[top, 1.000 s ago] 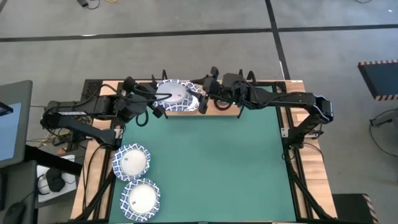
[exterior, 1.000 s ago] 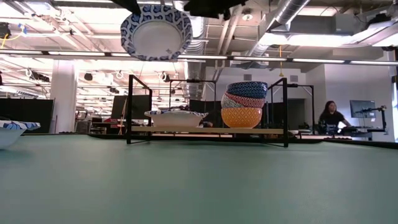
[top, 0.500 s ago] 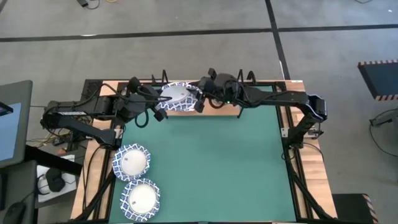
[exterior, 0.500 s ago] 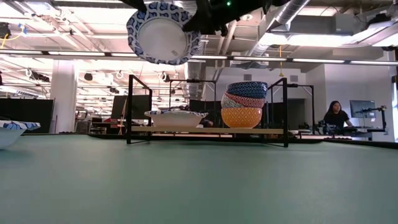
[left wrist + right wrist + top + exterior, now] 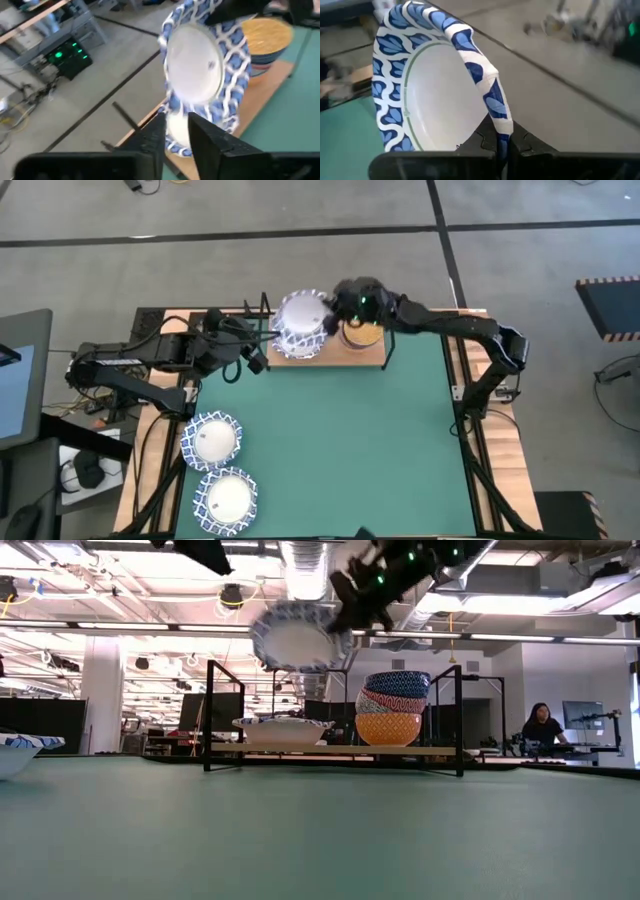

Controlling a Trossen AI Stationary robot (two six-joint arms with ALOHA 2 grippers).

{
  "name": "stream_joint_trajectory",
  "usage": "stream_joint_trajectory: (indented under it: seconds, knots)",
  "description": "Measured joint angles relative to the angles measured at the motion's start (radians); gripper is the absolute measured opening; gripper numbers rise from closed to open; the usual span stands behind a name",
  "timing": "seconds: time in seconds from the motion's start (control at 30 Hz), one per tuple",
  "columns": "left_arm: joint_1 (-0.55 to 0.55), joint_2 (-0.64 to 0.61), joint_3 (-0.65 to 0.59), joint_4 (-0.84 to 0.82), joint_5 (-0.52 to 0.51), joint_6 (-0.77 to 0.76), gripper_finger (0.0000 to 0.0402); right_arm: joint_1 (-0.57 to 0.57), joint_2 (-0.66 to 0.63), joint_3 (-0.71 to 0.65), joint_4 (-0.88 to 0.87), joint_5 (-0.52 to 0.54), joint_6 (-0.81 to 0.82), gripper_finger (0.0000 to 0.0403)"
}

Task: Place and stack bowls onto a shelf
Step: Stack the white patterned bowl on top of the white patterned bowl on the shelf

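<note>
A large white bowl (image 5: 300, 326) with a blue lattice rim hangs tipped steeply on edge above the left half of the light-wood shelf (image 5: 340, 750). My right gripper (image 5: 328, 323) is shut on the bowl. My left gripper (image 5: 258, 352) stands just left of the bowl, open with a narrow gap (image 5: 176, 137), and is apart from it in the low view. A second large bowl (image 5: 283, 730) sits on the shelf on its base. Beside it stands a stack of small bowls (image 5: 392, 705) with the orange-yellow one at the bottom. My right gripper pinches the bowl's blue rim (image 5: 501, 125), one finger inside the bowl and one outside. The fingers come from the table's right, slanting a little down. The bowl is lifted clear above the shelf and tilted on edge, its white inside (image 5: 192, 65) facing my left gripper.
Two more large blue-rimmed bowls (image 5: 211, 440) (image 5: 227, 498) rest on the green mat (image 5: 340, 450) near its left front corner. The shelf's black wire supports (image 5: 210, 715) (image 5: 460, 718) rise at both ends. A person (image 5: 535, 728) stands far behind the table.
My right gripper has swung down, rolled, and taken hold of the bowl's rim. The bowl has left my left gripper. It has sunk toward the shelf, shifted toward the small-bowl stack and levelled a little.
</note>
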State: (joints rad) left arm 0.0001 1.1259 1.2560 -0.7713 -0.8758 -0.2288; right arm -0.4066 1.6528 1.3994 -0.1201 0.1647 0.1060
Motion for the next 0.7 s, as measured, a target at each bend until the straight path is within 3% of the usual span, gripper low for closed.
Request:
stream_joint_trajectory:
  seconds: [0.3,0.43,0.53,0.7]
  knots:
    - [0.0,0.045,0.0,-0.024,0.0,-0.112,0.0149,-0.167,0.11,0.0,0.046,-0.268,0.244,0.0024]
    - [-0.005,0.093,0.0,-0.043,-0.054,-0.212,0.0159,-0.187,0.178,0.005,0.051,-0.319,0.271,0.0024]
    - [-0.006,0.135,0.0,-0.046,-0.097,-0.193,0.016,-0.179,0.219,0.005,0.079,-0.333,0.23,0.0024]
    - [-0.006,0.193,0.0,-0.047,-0.087,-0.168,0.016,-0.166,0.253,0.007,0.098,-0.351,0.206,0.0033]
